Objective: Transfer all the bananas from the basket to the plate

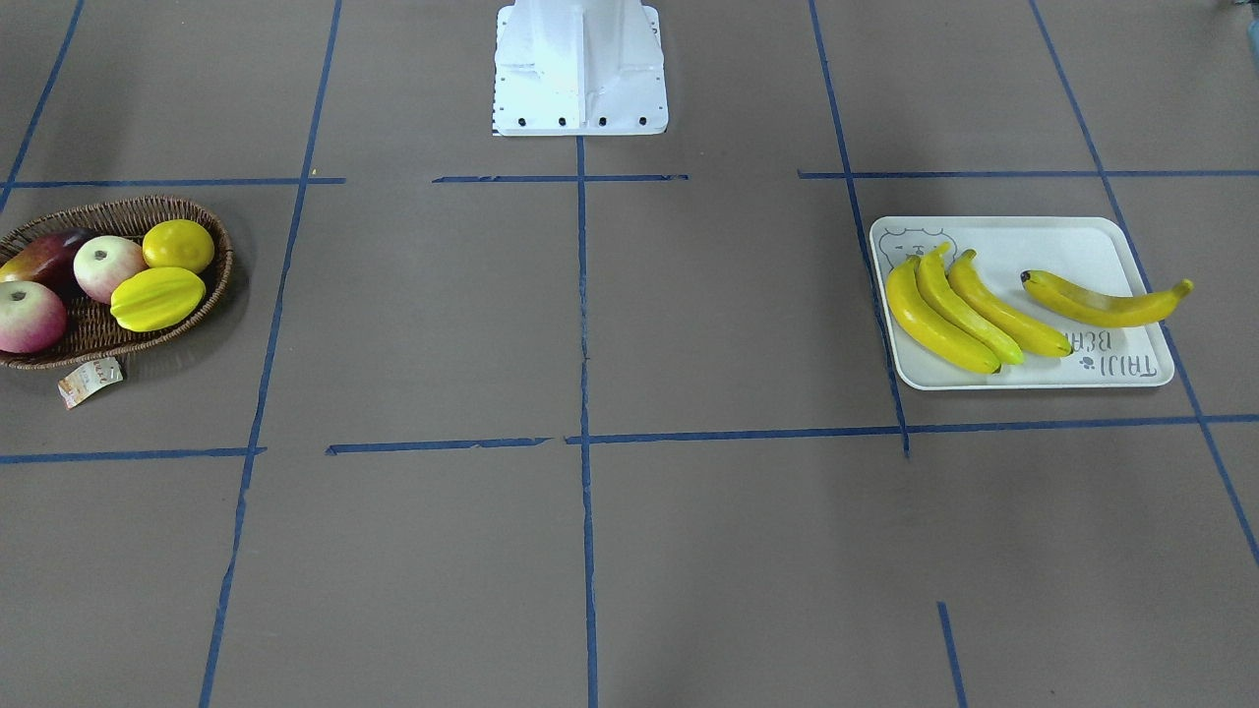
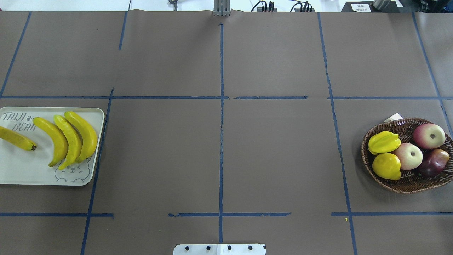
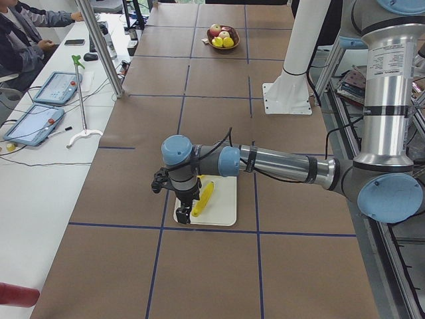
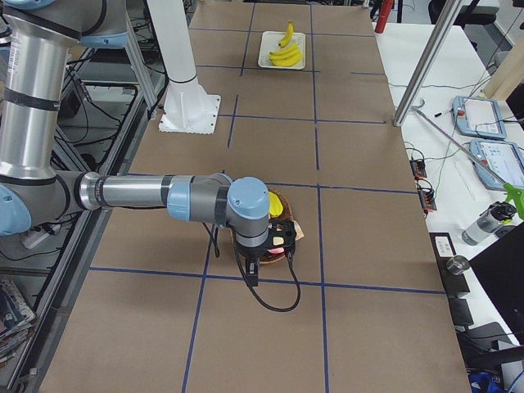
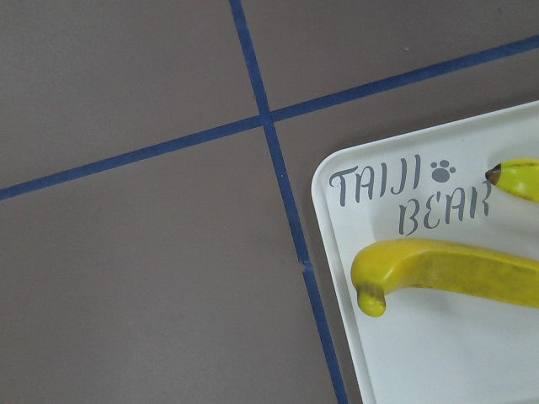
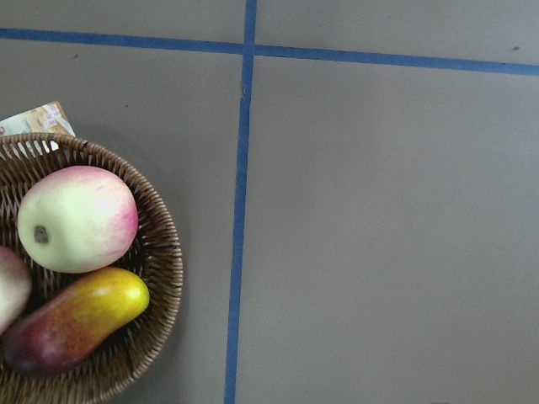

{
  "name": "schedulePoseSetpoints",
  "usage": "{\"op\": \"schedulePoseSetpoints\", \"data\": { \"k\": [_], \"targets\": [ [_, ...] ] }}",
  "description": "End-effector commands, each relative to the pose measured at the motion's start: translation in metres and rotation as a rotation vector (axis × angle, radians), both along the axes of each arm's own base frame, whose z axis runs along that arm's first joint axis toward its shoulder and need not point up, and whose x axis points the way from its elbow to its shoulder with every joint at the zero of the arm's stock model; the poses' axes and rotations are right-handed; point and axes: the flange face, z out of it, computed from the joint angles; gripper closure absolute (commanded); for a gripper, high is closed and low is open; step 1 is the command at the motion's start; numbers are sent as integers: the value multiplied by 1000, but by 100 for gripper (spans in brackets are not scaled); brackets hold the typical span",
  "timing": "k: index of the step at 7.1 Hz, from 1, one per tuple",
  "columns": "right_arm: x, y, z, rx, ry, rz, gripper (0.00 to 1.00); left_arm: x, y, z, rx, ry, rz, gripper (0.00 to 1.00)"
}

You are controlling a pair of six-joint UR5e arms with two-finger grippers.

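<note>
Overhead exterior view, from its left edge: the plate (image 2: 21, 173) lies flat on the table with all four bananas on it. The slimmer banana (image 2: 16, 139) lies apart near the lettering, and three bright bananas (image 2: 81, 136) are packed side by side over the bear drawing. Far across the table, the basket (image 2: 407, 186) holds only a star fruit (image 2: 384, 142), a lemon-like fruit (image 2: 386, 166), two apples (image 2: 429, 135) and a mango-like fruit (image 2: 433, 162). No banana shows there, so the transfer looks complete.

The left gripper (image 3: 180, 211) hangs over the plate's end and the right gripper (image 4: 252, 274) over the basket. Both appear only in the side views, so I cannot tell whether their fingers are spread or closed.

The bananas look smooth, glossy, light and fairly stiff, so probably slippery. I would grip one across the thick middle of its curve, not at the tapering tips
</note>
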Motion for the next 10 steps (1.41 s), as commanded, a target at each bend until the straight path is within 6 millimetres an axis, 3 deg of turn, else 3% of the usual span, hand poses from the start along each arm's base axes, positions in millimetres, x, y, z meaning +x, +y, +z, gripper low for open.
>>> {"op": "schedulePoseSetpoints", "data": {
  "k": [1, 2, 4, 6, 7, 8, 9, 10],
  "targets": [
    [-64, -14, -26, 2, 36, -33, 0, 1, 5, 5, -69, 0, -65, 0],
    [-77, -6, -38, 3, 51, -47, 0, 0, 6, 2, -54, 6, -58, 0],
    [-79, 13, -46, 49, 52, -132, 0, -2, 8, -7, -7, 11, -16, 0],
    [-58, 32, -35, 26, 31, -221, 0, -1, 13, -9, -38, 8, 11, 0],
    [-56, 45, -17, -17, 12, -222, 0, 2, 18, 10, -68, 53, 19, 0],
    [-50, 46, -17, -18, -3, -195, 0, 0, 31, 19, -60, 80, 39, 0],
    [-47, 47, -16, -19, -3, -189, 0, -31, 50, 32, -61, 85, 0, 0],
    [-47, 46, -17, -19, -3, -186, 0, -52, 54, 28, -53, 82, -51, 0]
  ]
}}
